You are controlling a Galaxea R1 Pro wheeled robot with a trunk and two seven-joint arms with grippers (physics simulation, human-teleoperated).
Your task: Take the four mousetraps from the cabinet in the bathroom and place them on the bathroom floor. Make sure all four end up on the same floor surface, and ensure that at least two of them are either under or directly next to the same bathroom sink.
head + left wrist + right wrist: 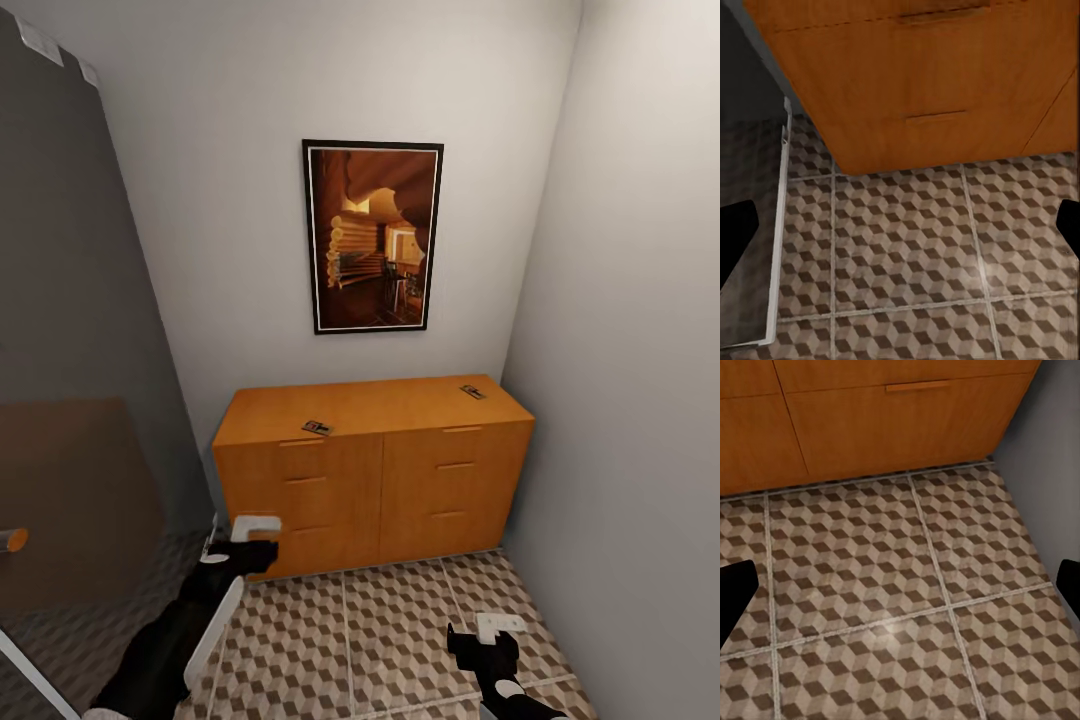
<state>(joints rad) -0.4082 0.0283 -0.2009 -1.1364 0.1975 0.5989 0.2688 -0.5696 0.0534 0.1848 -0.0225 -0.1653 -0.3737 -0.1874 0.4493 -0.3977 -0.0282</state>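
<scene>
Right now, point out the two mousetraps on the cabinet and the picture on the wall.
Left mousetrap (317, 428), head view, middle of its board.
Right mousetrap (472, 391), head view, middle of its board.
Picture (372, 236), head view, centre of the print.

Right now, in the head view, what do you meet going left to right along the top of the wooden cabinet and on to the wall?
Left edge of the cabinet top → mousetrap near the front edge → bare wooden top → mousetrap near the back right corner → grey side wall.
</scene>
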